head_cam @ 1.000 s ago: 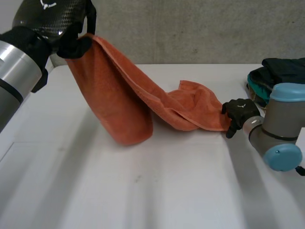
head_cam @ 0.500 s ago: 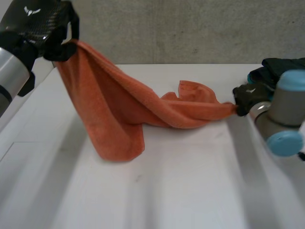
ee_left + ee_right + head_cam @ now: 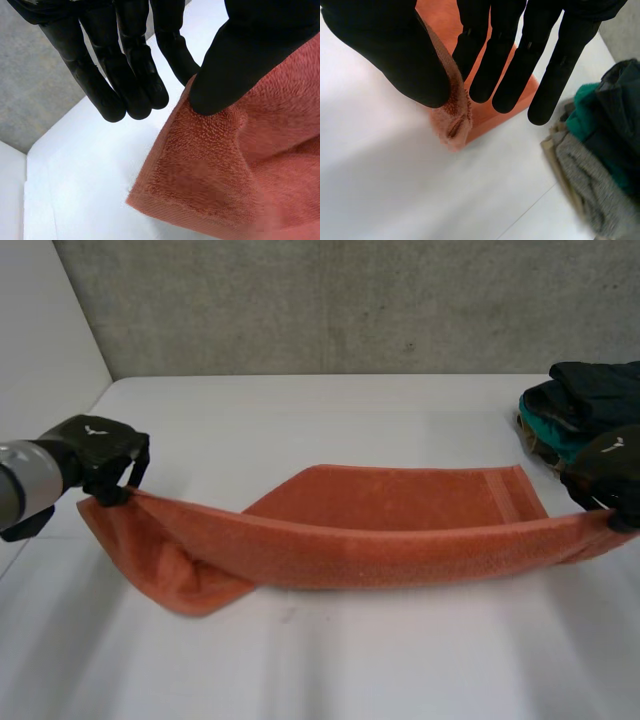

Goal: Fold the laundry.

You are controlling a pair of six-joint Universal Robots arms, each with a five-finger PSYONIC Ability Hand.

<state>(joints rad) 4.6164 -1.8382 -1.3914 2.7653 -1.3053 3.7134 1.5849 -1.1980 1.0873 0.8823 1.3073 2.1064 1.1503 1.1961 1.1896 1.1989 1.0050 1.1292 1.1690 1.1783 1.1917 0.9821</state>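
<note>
Orange towel (image 3: 390, 530) was stretched lengthwise btwn both hands, low over the white surface (image 3: 350, 670). Its near edge was pulled taut w/ a slight sag mid-span, and the rest trailed onto the surface behind and below it. L hand (image 3: 100, 455) was at the towel's left end, pinching a corner. In left wrist view its thumb (image 3: 250, 55) pressed the cloth against one finger, w/ the other fingers (image 3: 125, 80) straight and clear of the towel. R hand (image 3: 612, 475) was at the right end, also pinching. In right wrist view the edge sat nipped btwn its thumb and the nearest of its straight fingers. Pile (image 3: 580, 400) of dark, teal and grey clothes sat just beyond the R hand, apart from the towel.
</note>
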